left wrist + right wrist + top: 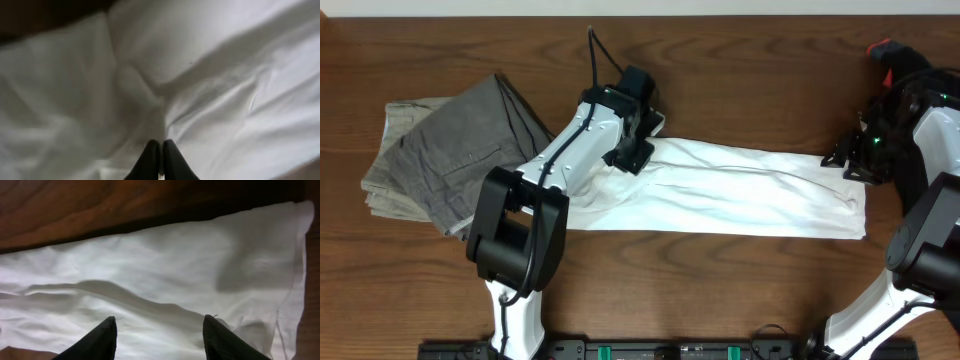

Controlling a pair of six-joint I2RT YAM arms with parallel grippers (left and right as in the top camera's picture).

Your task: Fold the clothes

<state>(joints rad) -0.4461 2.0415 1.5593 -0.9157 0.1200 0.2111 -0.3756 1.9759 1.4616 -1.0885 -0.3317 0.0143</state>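
Overhead: the white T-shirt (740,195) lies as a long, flat, creased band from the table's (740,60) middle to its right edge. It looks partly folded, with the crosswise folds left. The grey trousers (440,150) sit folded at the left edge, a coarser weave.

Left wrist: the left gripper (161,144) is closed, and we judge it pinches the soft cotton, since wrinkles converge there.

Right wrist: the right gripper (159,320) has its fingers apart over the smooth hem end, holding nothing.
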